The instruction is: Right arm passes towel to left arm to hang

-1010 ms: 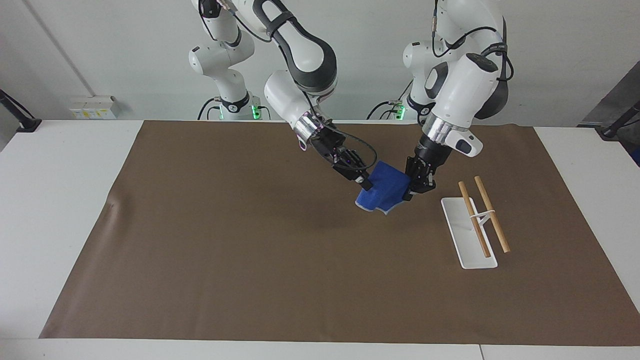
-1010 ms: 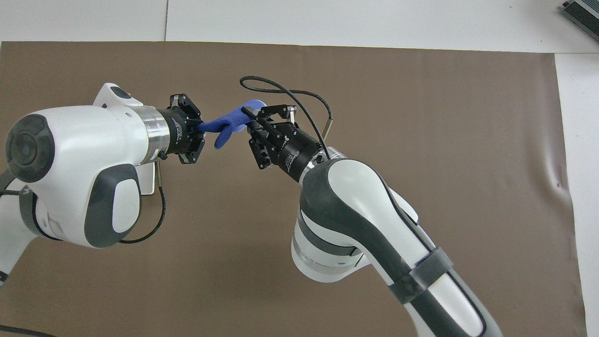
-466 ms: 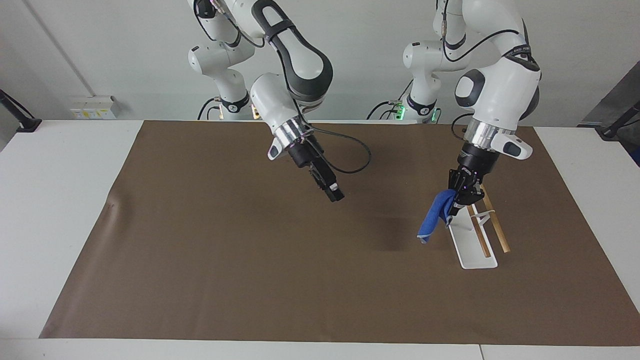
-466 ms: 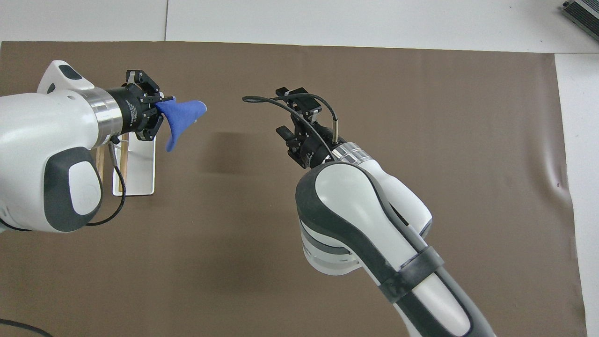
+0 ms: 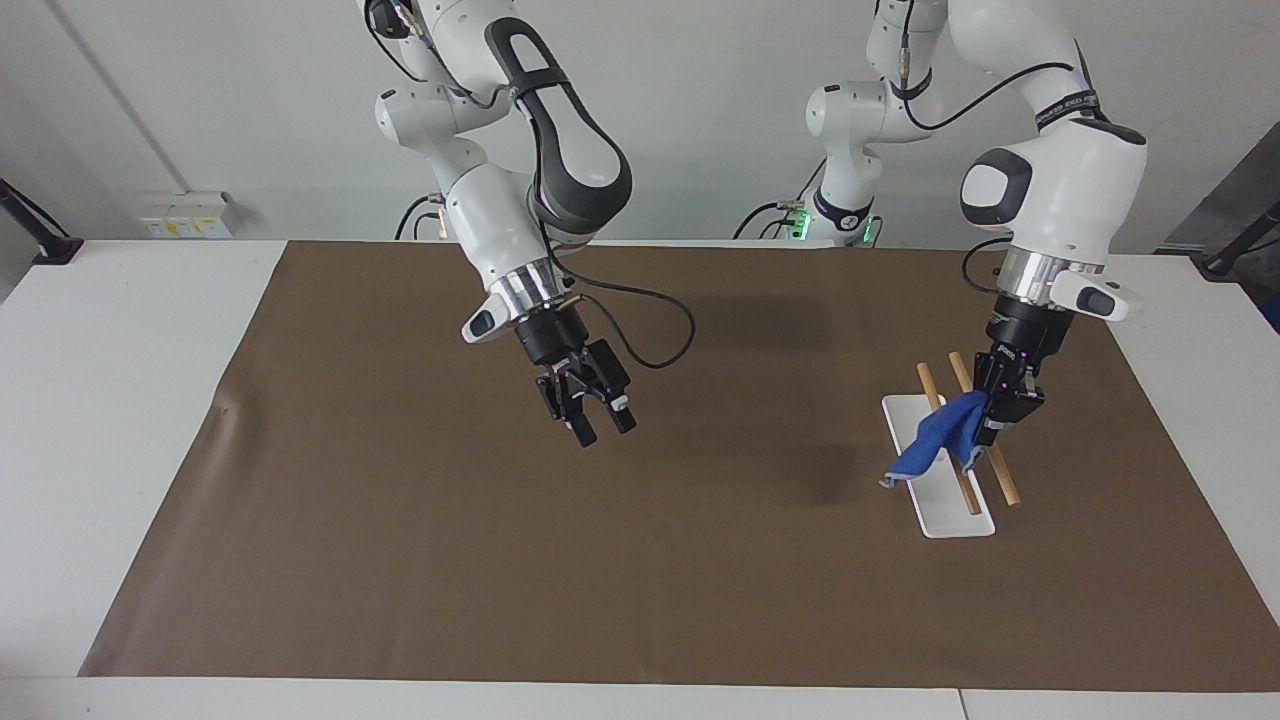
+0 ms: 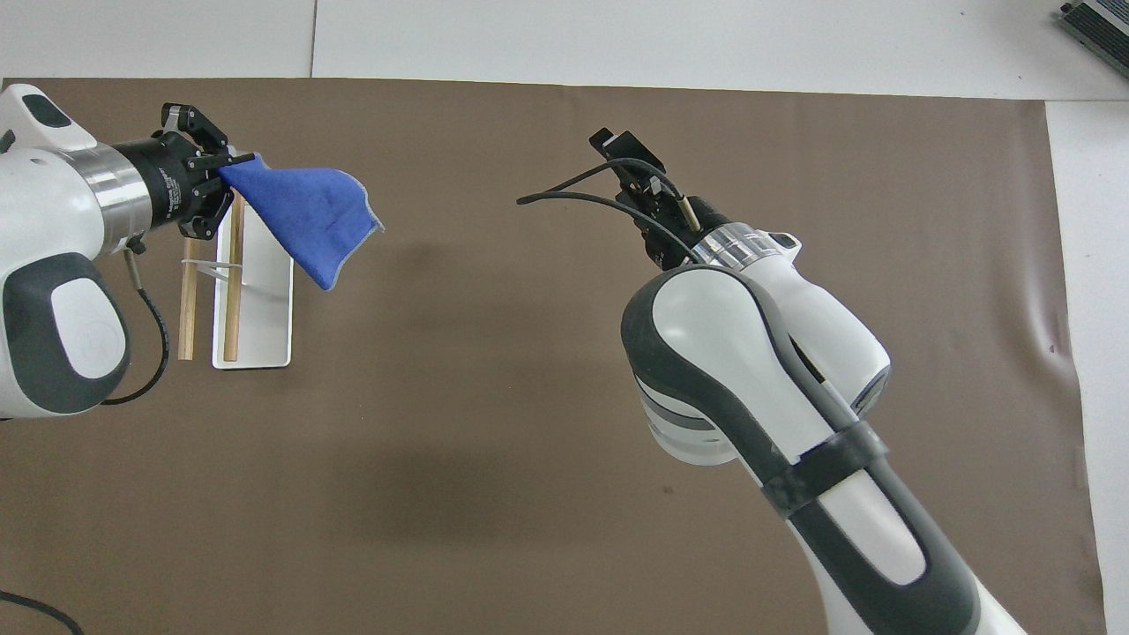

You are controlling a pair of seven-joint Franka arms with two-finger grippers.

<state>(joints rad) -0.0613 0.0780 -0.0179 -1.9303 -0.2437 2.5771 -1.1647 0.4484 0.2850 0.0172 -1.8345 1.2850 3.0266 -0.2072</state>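
Facing view. Handover judged done: towel pinched at one corner by left pincer, fingertips pressed together on the cloth. Towel up in the air, hanging slantwise from the grip, over the rack near the worktop's left-arm end. Rack: white base plate, two wooden rods on a thin white stand. Lower hem of towel trailing over the base plate; upper part crossing in front of the nearer-to-centre rod. Cannot tell whether cloth rests on a rod or only hangs in front of it. Right pincer spread wide, holding nothing, raised over the bare brown mat toward the worktop's middle, well apart from towel and rack. Right arm moving away.

Overhead view. Left pincer over the rack's end farthest from the robots, shut on a towel corner. Cloth fanned out from the grip toward the worktop's middle, covering part of the base plate. Both rods visible, bare along the stretch nearer the robots. Right pincer mostly hidden by its own wrist and cable; no cloth in it.

Status: pass complete. Left to do, by judgement: drape towel across a rod, release, withdraw. Hanging not yet done while grip is on.
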